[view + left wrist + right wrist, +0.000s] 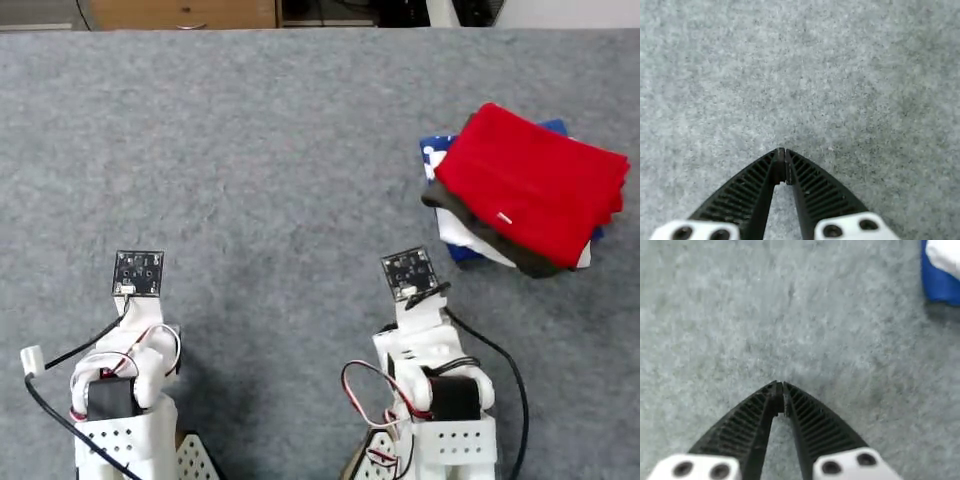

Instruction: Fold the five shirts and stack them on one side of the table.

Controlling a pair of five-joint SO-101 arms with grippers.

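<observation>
A stack of folded shirts sits at the right side of the table, with a red shirt (530, 185) on top. Under it lie a dark shirt (535, 262), a white one (462, 230) and a blue one (436, 152); a corner of the blue shirt (940, 282) also appears in the right wrist view. Both arms rest near the front edge. My left gripper (781, 152) is shut with nothing in it, over bare grey felt. My right gripper (778, 387) is likewise shut and holds nothing, a short way in front of and left of the stack.
Grey felt table (250, 150) stretches across the whole view. The left arm's base (120, 420) and the right arm's base (440, 410) stand at the front edge with loose cables. A wooden cabinet (180, 12) stands beyond the far edge.
</observation>
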